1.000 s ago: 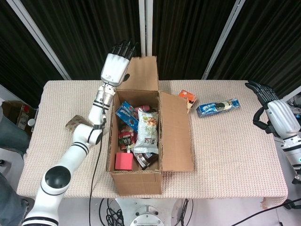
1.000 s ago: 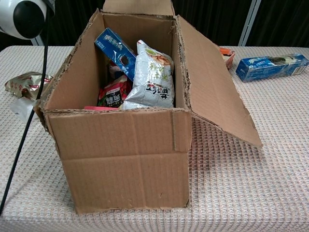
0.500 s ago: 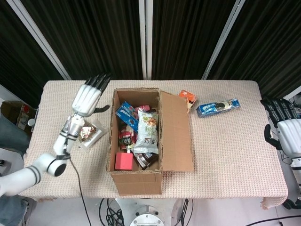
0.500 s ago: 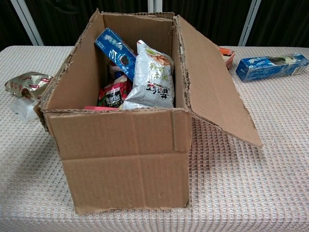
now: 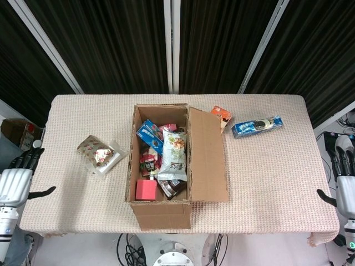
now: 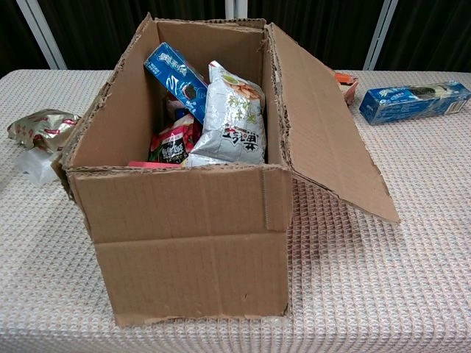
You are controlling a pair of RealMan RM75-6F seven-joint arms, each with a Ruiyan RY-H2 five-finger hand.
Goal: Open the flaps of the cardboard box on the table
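Head view: cardboard box (image 5: 161,172) at mid-bench near the front edge, top open, both hands off the bench.
Right flap (image 5: 208,155) folded out and sloping down toward the bench (image 5: 277,177), so the contents are exposed; task judged essentially done; left hand (image 5: 15,185) beyond the left edge, right hand (image 5: 345,180) beyond the right edge, fingers released and apart, holding nothing; inside: blue carton (image 6: 176,73), silver snack bag (image 6: 232,121), red block (image 5: 146,189); outside: foil packet (image 5: 100,155) at left, blue biscuit pack (image 5: 256,126) toward the far right corner.
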